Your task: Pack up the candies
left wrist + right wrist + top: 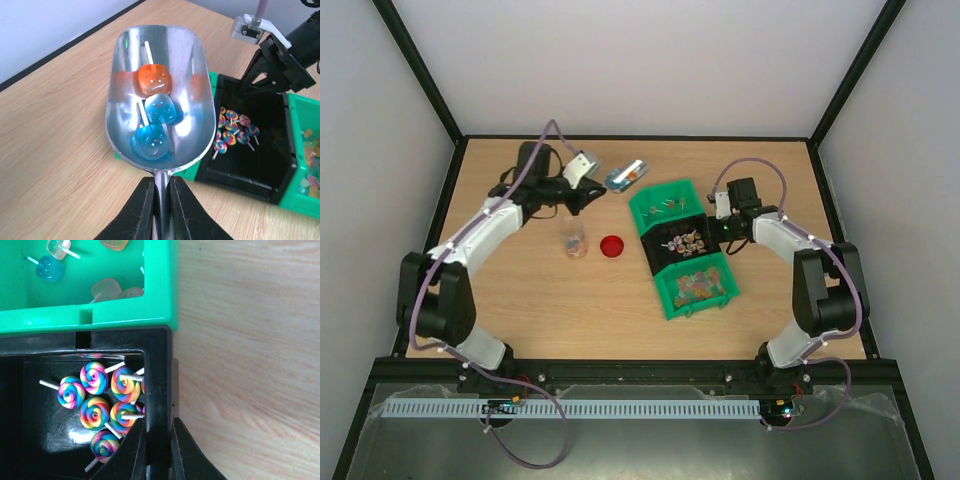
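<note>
White walls and a black frame closed in the wooden table [540,310]. We saw the left arm [480,235] stretched toward the far side, while the right arm [800,255] bent in from the right edge. Three bins sat in a row right of centre, touching one another: a far green bin [638,208], a black bin [647,248] in the middle and a near green bin [670,305]. The right gripper [157,425] was pinched narrowly over the black bin's wall on the right arm's side, one finger inside and one outside. The left gripper [161,185] was clamped tight on the handle of a silver scoop [130,65], held bowl-up above the table near the far green bin. A clear jar [575,240] stood upright near the table's middle, and a red lid [611,246] lay just to its right without touching it. As for the candies [154,80], we counted three in the scoop, one orange and two blue, each on a white stick. More lay in all three bins. Swirled rainbow lollipops [95,412] clustered on the black bin's floor close to the gripped wall, pale and blue jelly pieces [49,269] lay in the far green bin, and a mixed heap [695,285] lay in the near green bin.
</note>
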Motion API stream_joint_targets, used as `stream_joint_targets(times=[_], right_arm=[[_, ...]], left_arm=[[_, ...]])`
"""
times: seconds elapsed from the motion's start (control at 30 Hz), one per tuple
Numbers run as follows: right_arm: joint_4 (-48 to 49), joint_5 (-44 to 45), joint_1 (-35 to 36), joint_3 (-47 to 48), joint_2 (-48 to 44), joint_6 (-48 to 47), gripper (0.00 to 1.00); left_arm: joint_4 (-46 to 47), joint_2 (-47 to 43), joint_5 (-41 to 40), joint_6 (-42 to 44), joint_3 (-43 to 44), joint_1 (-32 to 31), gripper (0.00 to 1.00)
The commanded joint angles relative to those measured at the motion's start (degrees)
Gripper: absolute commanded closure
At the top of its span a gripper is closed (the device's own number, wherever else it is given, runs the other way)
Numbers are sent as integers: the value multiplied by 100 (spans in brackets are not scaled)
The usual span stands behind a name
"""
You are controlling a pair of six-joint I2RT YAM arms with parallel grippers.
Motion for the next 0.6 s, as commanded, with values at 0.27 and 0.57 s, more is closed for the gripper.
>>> stream_joint_targets(times=[0.27,0.57], right_arm=[[530,-230,36,996,667,102,98],[542,-148,135,1302,957,120,94]], left_arm=[[-3428,-1523,511,2226,21,1662,98],[-4995,-2476,233,3506,-221,2296,98]])
